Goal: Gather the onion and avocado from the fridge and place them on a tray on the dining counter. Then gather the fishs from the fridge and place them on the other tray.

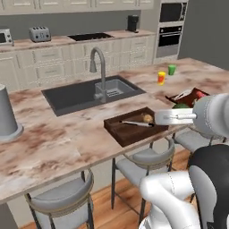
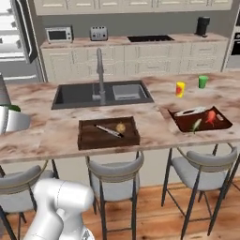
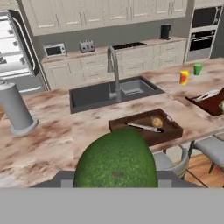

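My gripper (image 3: 116, 177) is shut on the avocado (image 3: 116, 158), a bumpy green lump that bulks large low in the hand view. From the left base the avocado (image 1: 181, 106) hangs just above the dining counter's (image 1: 67, 138) front edge, right of the dark brown tray (image 1: 117, 129). That tray (image 2: 89, 138) holds the small golden onion (image 2: 121, 127) and a knife (image 2: 108, 131). The other tray (image 2: 224, 125), reddish brown, lies further right with some small items on it. The fridge (image 3: 15, 48) stands open at the far left. The fish are hidden.
A dark sink (image 1: 80, 96) with an arched faucet (image 1: 99, 67) sits behind the tray. A grey cylinder (image 1: 6, 114) stands at the counter's left. A yellow cup (image 1: 161, 78) and a green cup (image 1: 171, 69) stand far right. Stools (image 1: 147, 156) line the near edge.
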Motion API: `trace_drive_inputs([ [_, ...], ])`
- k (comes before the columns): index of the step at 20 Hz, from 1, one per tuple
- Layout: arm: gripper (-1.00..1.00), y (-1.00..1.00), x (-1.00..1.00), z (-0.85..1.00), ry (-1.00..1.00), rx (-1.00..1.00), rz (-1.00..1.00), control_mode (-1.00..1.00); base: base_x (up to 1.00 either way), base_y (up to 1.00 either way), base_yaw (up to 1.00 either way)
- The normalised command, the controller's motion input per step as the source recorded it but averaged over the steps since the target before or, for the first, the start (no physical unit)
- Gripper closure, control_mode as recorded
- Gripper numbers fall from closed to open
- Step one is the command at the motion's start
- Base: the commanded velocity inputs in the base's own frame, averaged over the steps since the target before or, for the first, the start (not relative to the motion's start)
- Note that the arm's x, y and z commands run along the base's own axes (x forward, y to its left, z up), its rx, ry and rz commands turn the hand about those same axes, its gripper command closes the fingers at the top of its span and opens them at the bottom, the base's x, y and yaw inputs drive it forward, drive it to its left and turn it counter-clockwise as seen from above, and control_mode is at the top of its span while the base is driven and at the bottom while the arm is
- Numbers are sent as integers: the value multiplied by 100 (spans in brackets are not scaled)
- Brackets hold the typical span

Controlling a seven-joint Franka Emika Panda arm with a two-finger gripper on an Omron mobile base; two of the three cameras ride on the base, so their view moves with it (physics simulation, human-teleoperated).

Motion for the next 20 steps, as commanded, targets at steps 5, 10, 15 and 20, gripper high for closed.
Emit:
trace_drive_inputs([
  [5,100,0,0,0,0,0,0,100,52,-48,35],
  [10,100,0,0,0,0,0,0,100,71,-40,38],
  [15,100,0,0,0,0,0,0,100,71,-35,36],
  [20,100,-27,45,-7,20,3,8,-100,27,-10,11],
])
